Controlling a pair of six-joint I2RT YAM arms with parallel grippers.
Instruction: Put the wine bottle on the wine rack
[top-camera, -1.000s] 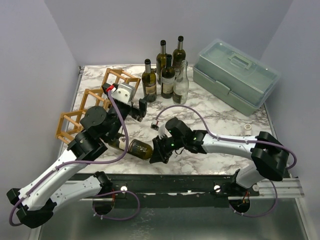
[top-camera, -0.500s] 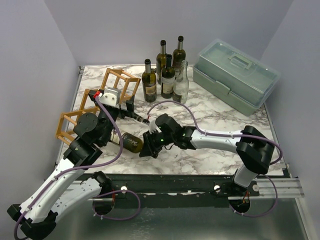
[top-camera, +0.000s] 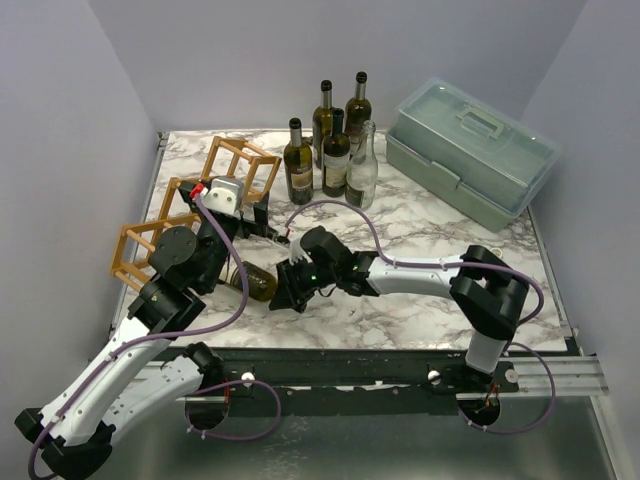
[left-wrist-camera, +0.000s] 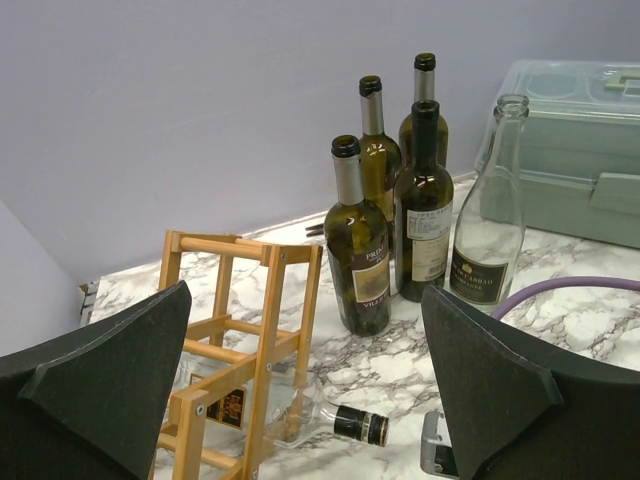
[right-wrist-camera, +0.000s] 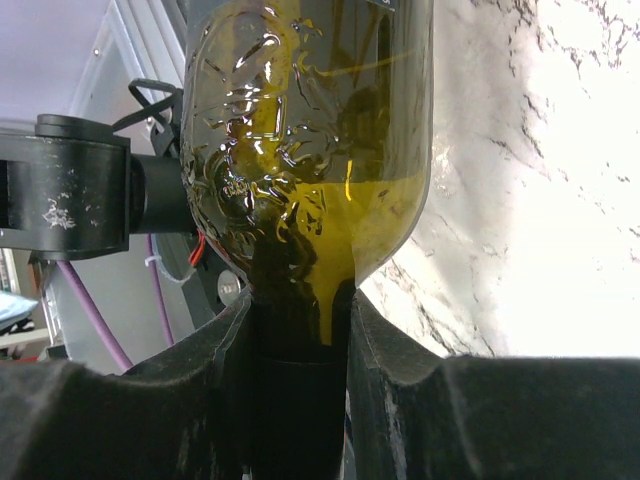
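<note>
- The right tool (right-wrist-camera: 297, 335) is pressed together on the neck of the bottle (right-wrist-camera: 300, 140). The green body projects straight ahead of its fingers, lying near level and low over the surface (right-wrist-camera: 480, 180). Whether the body touches the surface cannot be told.
- The left tool (top-camera: 272, 230) is spread wide and holds nothing. It faces the rack (left-wrist-camera: 266, 340).
- The rack lies beyond the bottle's base, ahead of the right tool. The left arm (top-camera: 165, 290) crowds the space between them.
- Hazard: the grip is on the neck only. The heavy body may swing down or slip when moved.
- Hazard: the bottle's base may strike the left arm on the way forward.
- Hazard: the base may catch a stick and shove the light rack.
- Hazard: a clear bottle (left-wrist-camera: 310, 412) already lies in a low cell. Aiming there would jam both bottles.
</note>
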